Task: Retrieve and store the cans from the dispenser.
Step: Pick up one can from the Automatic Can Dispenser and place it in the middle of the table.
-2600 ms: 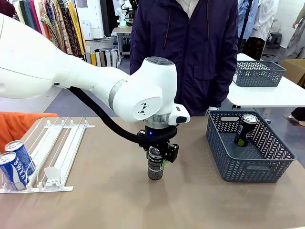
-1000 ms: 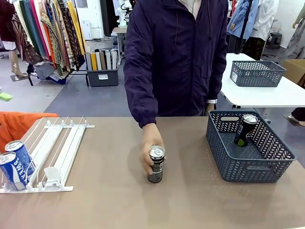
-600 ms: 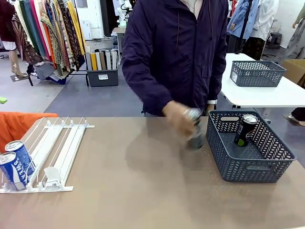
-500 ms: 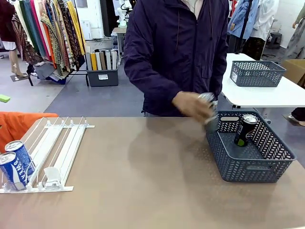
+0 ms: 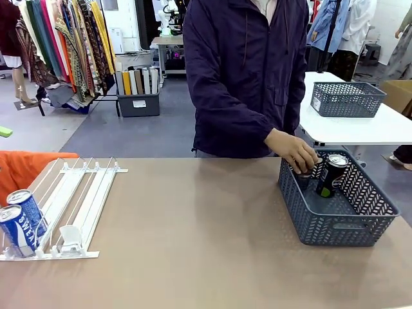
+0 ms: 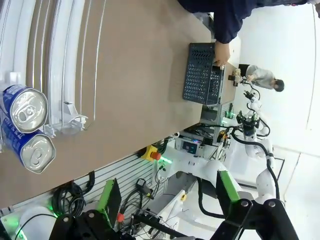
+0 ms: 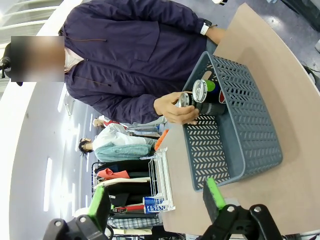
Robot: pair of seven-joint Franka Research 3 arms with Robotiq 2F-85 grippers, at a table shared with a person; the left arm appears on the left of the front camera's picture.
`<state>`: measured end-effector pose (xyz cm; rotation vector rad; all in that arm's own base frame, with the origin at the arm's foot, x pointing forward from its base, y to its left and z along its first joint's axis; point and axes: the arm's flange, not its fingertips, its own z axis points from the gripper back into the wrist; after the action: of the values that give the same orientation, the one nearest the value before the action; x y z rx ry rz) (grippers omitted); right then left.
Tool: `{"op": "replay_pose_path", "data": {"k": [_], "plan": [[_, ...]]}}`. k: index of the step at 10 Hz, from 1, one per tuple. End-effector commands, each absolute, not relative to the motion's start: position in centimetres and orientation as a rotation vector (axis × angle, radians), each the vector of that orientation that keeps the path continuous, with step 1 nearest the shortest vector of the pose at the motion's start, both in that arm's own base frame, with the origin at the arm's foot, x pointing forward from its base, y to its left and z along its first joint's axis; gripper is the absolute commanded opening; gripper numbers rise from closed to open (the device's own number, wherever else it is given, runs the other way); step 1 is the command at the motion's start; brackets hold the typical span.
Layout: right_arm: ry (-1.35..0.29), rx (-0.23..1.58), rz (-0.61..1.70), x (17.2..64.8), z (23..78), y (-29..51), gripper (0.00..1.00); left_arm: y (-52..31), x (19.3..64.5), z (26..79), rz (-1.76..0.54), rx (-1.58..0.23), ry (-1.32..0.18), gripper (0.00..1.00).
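Note:
The white dispenser (image 5: 77,199) lies at the table's left with two blue cans (image 5: 26,212) at its near end. At the right, the person's hand (image 5: 293,151) holds a dark can (image 5: 302,174) inside the grey basket (image 5: 335,225), beside a black can (image 5: 331,174) standing there. In the left wrist view, my left gripper (image 6: 167,192) is open, clear of the blue cans (image 6: 27,102) and the dispenser (image 6: 65,50). In the right wrist view, my right gripper (image 7: 156,197) is open, well short of the basket (image 7: 210,160), the hand (image 7: 172,110) and its can (image 7: 184,100).
A second grey basket (image 5: 346,98) sits on a white table behind the person. An orange cloth (image 5: 26,168) lies past the dispenser's left side. The brown tabletop (image 5: 193,244) stretches bare between dispenser and basket.
My left arm has pulled out of the front view, leaving the dark can at mid-table. The person picked that can up and carried it right, into the basket.

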<state>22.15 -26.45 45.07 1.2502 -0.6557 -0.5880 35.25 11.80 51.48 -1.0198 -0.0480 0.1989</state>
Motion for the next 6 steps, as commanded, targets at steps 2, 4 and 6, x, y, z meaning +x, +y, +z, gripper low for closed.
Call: {"op": "replay_pose_path", "data": {"k": [2,4,6], "plan": [[-0.672,1.244,-0.561,22.2,45.2,-26.6,1.0,11.8,35.1,51.5,0.197,-1.02,-0.048,1.0],[-0.672,1.244,-0.561,22.2,45.2,-26.6,1.0,9.2,34.9,53.4,0.091,-0.793,-0.068,1.0],[-0.672,1.244,-0.561,22.2,45.2,-26.6,1.0,6.6,32.5,54.2,-0.024,-0.215,-0.155,1.0]]}}
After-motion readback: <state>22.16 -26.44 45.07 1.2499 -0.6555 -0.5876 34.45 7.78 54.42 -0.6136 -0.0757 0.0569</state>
